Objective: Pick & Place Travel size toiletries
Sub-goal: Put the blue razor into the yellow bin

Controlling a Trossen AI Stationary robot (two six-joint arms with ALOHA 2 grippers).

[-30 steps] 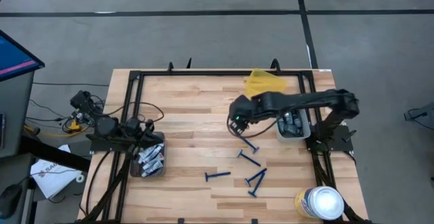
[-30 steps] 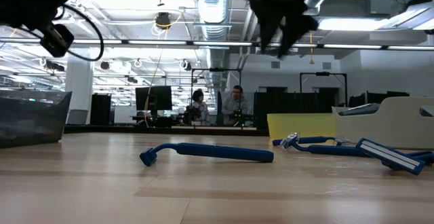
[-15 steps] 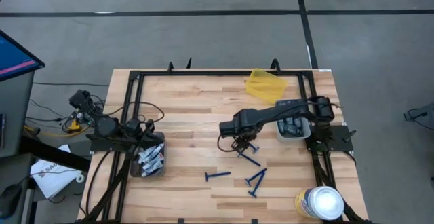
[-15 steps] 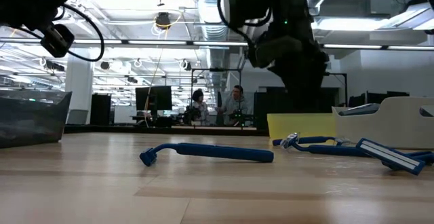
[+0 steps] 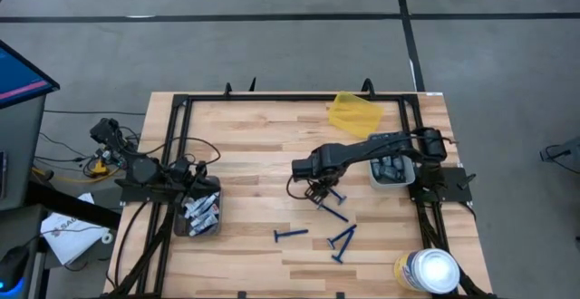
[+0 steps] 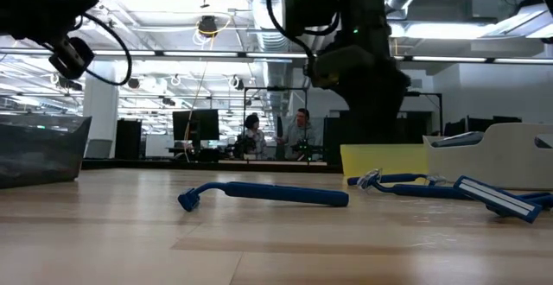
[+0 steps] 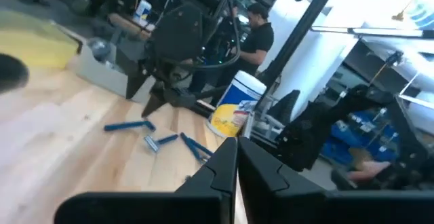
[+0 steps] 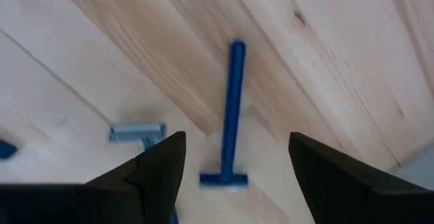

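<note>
Several dark-blue razors lie flat on the wood near the table's middle: one right under my right gripper, others toward the near edge. In the right wrist view my right gripper is open and hangs above a razor, whose handle runs between the fingers; a second razor head lies beside it. Neither is touched. My left gripper is shut and waits over the dark bin of white-and-blue tubes. Dark pods fill the white bin.
A yellow bag lies near the far edge. A large white-lidded canister stands at the near right corner. A black frame rims the table. In the low view a razor lies in front, and people sit in the room behind.
My right gripper has swung from beside the white bin toward the table's near edge, coming down over the razors; in the last half second it has barely shifted. The razors have stayed where they were.
</note>
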